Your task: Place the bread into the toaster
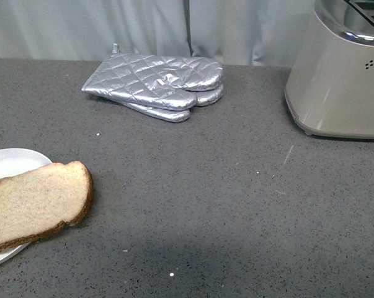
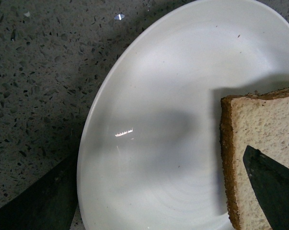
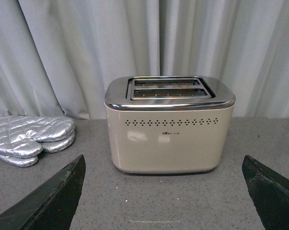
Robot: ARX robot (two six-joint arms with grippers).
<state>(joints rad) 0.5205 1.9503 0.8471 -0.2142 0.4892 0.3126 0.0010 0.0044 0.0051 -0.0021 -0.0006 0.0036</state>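
In the front view the toaster (image 1: 338, 81) runs off the frame's edge, slots barely showing; the plate (image 1: 13, 162) and bread (image 1: 38, 205) are cut off too, bread covering part of the plate. Wrist views catch only the fingertips of my left gripper (image 2: 158, 153) and right gripper (image 3: 163, 156). The toaster's label (image 3: 169, 132) is too small to read.

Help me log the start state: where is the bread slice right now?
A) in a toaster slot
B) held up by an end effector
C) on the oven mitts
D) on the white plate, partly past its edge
D: the bread lies flat on the plate, overhanging its rim, and the toaster slots look empty.
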